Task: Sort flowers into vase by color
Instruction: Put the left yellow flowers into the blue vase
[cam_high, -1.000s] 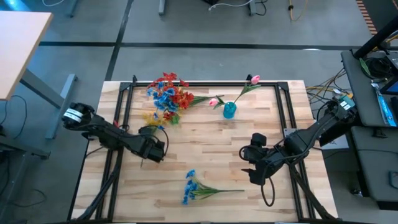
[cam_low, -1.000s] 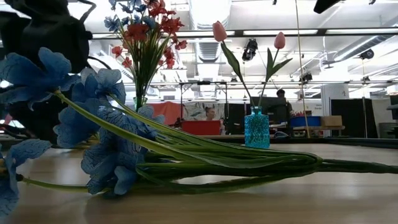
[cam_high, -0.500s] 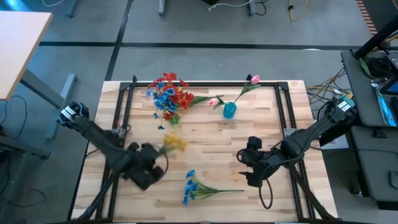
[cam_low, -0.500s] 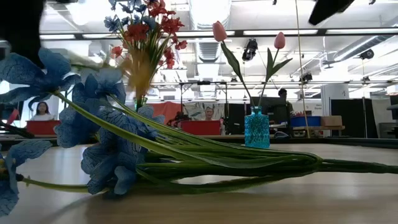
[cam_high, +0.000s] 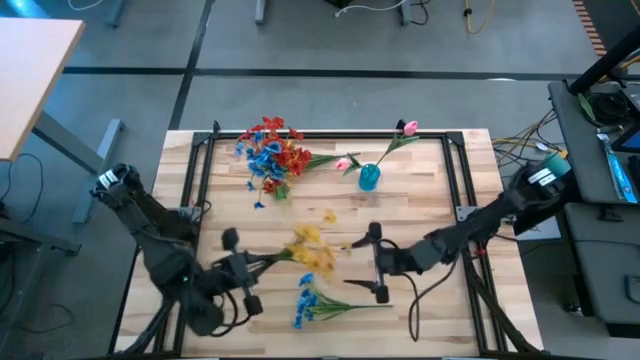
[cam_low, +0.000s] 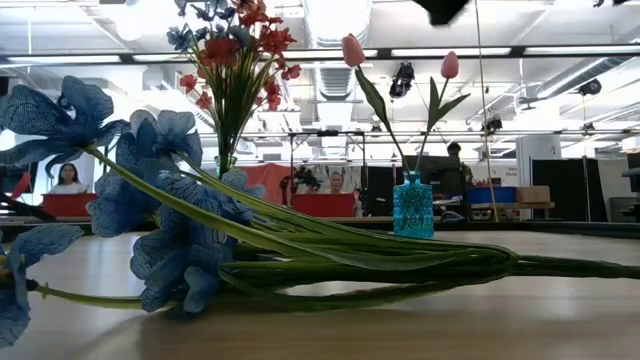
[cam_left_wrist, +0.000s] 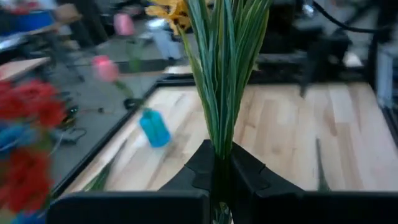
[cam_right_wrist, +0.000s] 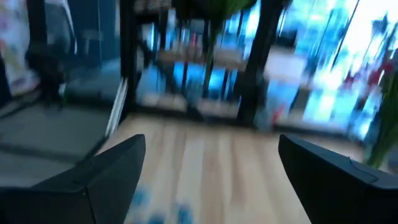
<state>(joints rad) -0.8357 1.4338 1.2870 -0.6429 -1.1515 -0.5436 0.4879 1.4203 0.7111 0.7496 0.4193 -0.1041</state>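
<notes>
A yellow flower spray (cam_high: 308, 250) hangs above the table's middle, with my left gripper (cam_high: 252, 268) shut on its green stems; the left wrist view shows its blooms (cam_left_wrist: 169, 9) ahead of the fingers. To its right my right gripper (cam_high: 377, 262) stands open and level, fingers wide apart (cam_right_wrist: 211, 180), holding nothing. A blue spray (cam_high: 305, 298) lies flat on the table near the front edge. The red and blue bunch (cam_high: 270, 150) stands at the far left. A small blue vase (cam_high: 369, 177) holds two pink tulips (cam_high: 408, 128). My left gripper pinches the bundle of green stems and leaves (cam_left_wrist: 220, 163) between its two fingers, at the end away from the blooms. The fingers come from the table's left, nearly level, and the stems run on ahead of them. The spray is lifted clear, blooms toward the right.
Black frame rails (cam_high: 200, 180) run along the table's left, right and far sides. Bare wood (cam_high: 430, 200) lies between the blue vase and the right rail. In the low view the blue spray (cam_low: 150, 210) fills the foreground.
My left gripper has risen and swung from beside the red and blue bunch toward the near edge, turning until it points right. It carried the yellow spray off the table to the middle. My right gripper has moved left and tipped level, still open.
</notes>
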